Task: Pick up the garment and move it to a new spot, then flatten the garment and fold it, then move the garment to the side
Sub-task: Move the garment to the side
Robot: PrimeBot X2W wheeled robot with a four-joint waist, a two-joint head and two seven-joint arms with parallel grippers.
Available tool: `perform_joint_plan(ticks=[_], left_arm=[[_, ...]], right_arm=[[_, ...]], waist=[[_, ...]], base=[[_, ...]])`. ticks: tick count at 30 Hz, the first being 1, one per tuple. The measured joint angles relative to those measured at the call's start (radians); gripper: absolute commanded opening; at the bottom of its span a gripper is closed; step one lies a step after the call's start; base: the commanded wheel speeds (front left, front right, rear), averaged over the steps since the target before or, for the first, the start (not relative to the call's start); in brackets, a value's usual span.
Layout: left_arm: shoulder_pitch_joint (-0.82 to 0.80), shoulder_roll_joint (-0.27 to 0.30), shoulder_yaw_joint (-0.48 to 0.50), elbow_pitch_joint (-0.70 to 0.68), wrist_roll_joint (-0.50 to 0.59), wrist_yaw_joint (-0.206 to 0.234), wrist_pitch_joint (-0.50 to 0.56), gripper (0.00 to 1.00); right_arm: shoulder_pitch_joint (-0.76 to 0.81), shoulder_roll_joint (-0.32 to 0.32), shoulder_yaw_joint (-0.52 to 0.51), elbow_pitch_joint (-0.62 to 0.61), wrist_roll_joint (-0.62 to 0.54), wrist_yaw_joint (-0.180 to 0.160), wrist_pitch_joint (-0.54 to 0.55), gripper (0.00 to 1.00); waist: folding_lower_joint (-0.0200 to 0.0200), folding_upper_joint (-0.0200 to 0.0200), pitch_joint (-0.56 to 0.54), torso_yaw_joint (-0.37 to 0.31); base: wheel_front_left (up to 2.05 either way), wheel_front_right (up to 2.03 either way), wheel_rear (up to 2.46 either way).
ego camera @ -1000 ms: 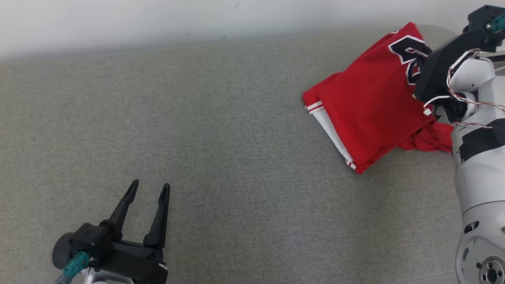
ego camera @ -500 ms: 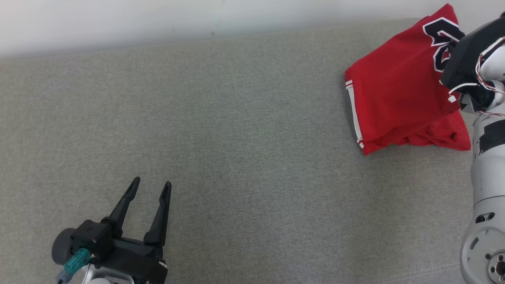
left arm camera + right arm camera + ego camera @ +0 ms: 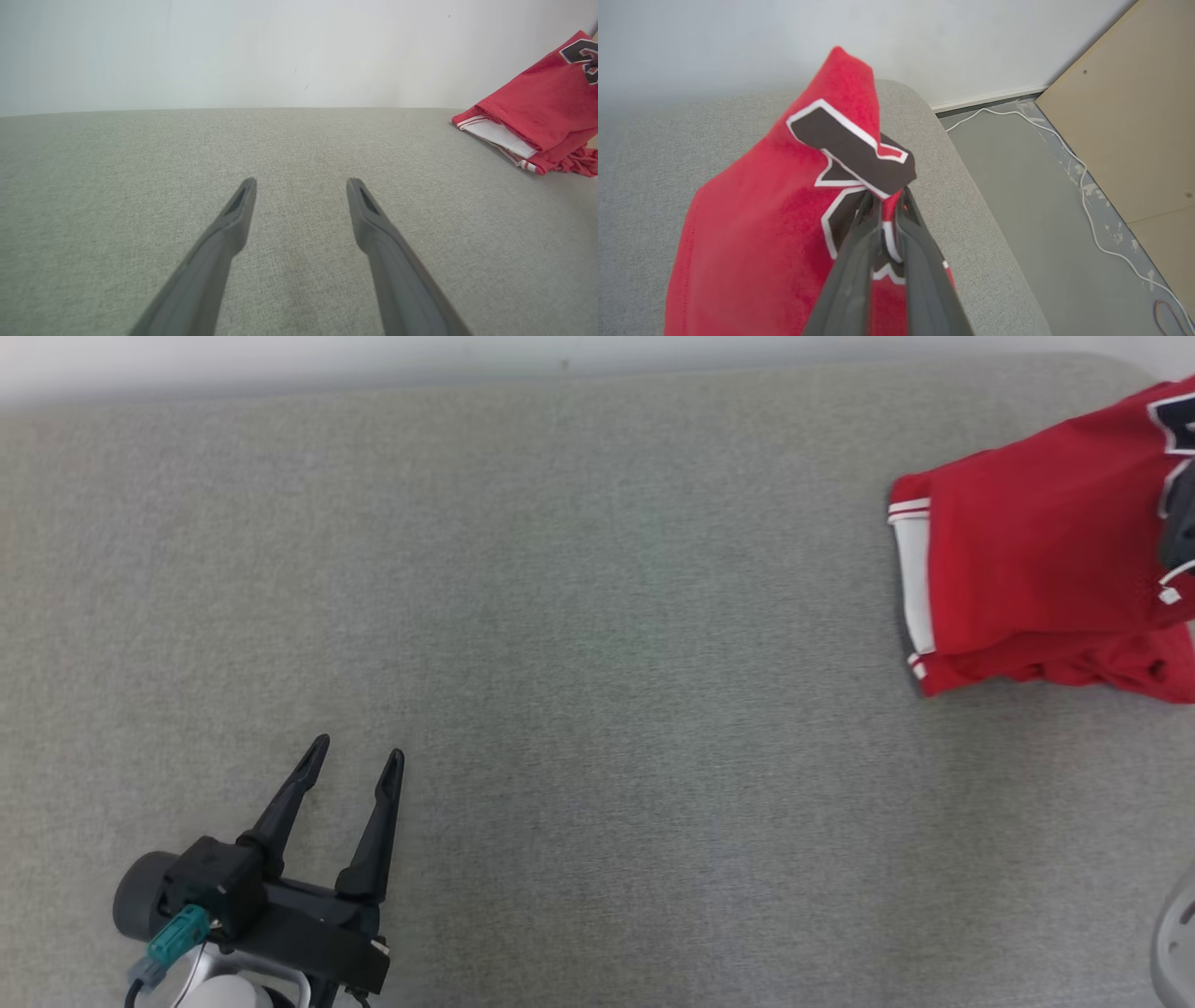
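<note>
The garment (image 3: 1027, 569) is folded into a compact red stack, so you can treat flattening and folding as done. The right gripper (image 3: 886, 198) is clamped almost closed on a pinch of fabric at the numeral patch. It holds that end raised while the lower end rests at the far right edge of the grey cushion (image 3: 560, 616). The left gripper (image 3: 358, 747) is spread wide and empty, well apart from the garment. What appears to be left: set the garment down at the side and release it.
</note>
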Motion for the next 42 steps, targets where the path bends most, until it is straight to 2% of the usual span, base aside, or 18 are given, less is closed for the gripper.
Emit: perform_joint_plan(ticks=[6, 11, 12, 13, 14, 22, 27, 37, 41, 42], left_arm=[[-0.017, 0.011, -0.016, -0.002, -0.002, 0.0, 0.0, 1.0], [-0.03, 0.018, -0.023, -0.002, -0.002, 0.0, 0.0, 1.0], [-0.033, 0.018, -0.023, -0.002, -0.002, 0.0, 0.0, 1.0], [-0.033, 0.018, -0.024, -0.003, -0.002, 0.0, 0.0, 1.0], [-0.033, 0.019, -0.023, -0.003, -0.002, 0.0, 0.0, 1.0], [-0.033, 0.021, -0.022, -0.003, 0.0, 0.0, 0.0, 1.0], [-0.032, 0.019, -0.021, -0.002, 0.002, 0.0, 0.0, 1.0], [-0.011, -0.001, -0.005, -0.007, 0.011, 0.021, 0.0, 1.0], [-0.003, -0.02, 0.027, -0.015, 0.011, 0.056, 0.0, 1.0], [0.01, -0.029, 0.044, -0.017, 0.004, 0.071, 0.0, 1.0]], right_arm=[[0.008, -0.036, -0.014, -0.017, -0.114, 0.0, -0.041, 0.0], [0.024, -0.083, -0.01, -0.025, -0.16, 0.0, -0.09, 0.0], [0.028, -0.091, -0.007, -0.024, -0.162, 0.0, -0.1, 0.33], [0.031, -0.099, 0.002, -0.02, -0.167, 0.0, -0.107, 0.56], [0.033, -0.103, 0.003, -0.017, -0.169, 0.0, -0.117, 1.0], [0.046, -0.111, 0.007, 0.028, -0.174, 0.0, -0.194, 1.0], [0.047, -0.092, 0.03, 0.06, -0.175, 0.0, -0.263, 1.0], [0.051, -0.04, 0.076, 0.159, -0.097, 0.0, -0.507, 1.0], [0.077, -0.033, 0.103, 0.196, -0.041, 0.0, -0.613, 1.0], [0.093, -0.033, 0.124, 0.216, -0.012, 0.0, -0.669, 1.0]], waist=[[0.0001, 0.0, 0.032, 0.032], [0.0, 0.0, 0.061, 0.059], [0.0001, 0.0, 0.066, 0.064], [0.0001, 0.0, 0.071, 0.069], [0.0001, 0.0, 0.075, 0.074], [0.0001, 0.0, 0.086, 0.094], [0.0, -0.0002, 0.068, 0.089], [0.0, -0.0001, -0.002, 0.087], [-0.0001, -0.0002, -0.039, 0.095], [-0.0001, -0.0002, -0.058, 0.101]], base=[[0.0, 0.0, 0.0], [0.0, 0.0, 0.0], [0.0, 0.0, 0.0], [0.0, 0.0, 0.0], [0.0, 0.0, 0.0], [0.0, 0.0, 0.0], [0.0, 0.0, 0.0], [0.0, 0.0, 0.0], [0.0, 0.0, 0.0], [0.0, 0.0, 0.0]])
